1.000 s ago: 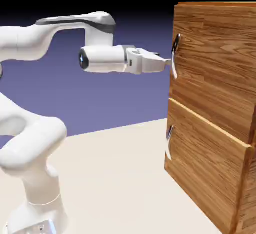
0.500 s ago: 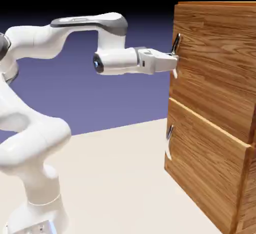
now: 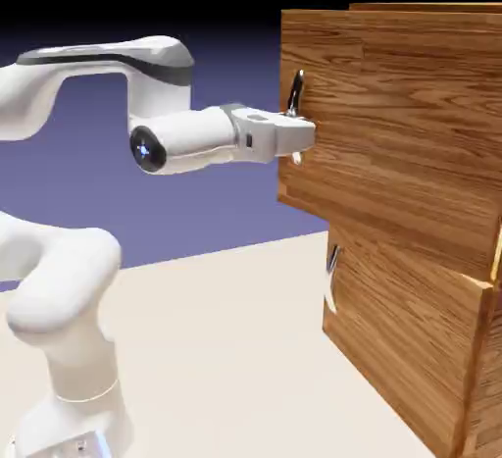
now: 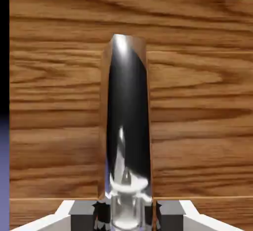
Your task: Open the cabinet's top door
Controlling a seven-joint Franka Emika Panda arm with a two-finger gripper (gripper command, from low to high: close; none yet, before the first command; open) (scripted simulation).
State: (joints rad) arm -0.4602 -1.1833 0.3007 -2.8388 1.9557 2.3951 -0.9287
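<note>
The cabinet of brown wood grain fills the exterior view's right. Its top door stands out well in front of the lower panel. My gripper is level, shut on the top door's curved silver handle at the door's left edge. In the hand view the handle rises large between the finger tips, with the door's wood right behind it.
The lower panel carries a shorter metal handle under the top door's overhang. My white arm comes in from the exterior view's left over the pale table.
The gripper reached the handle and shut on it, then drew back to the left. The top door came out with it, its front edge now well left of the lower panel.
</note>
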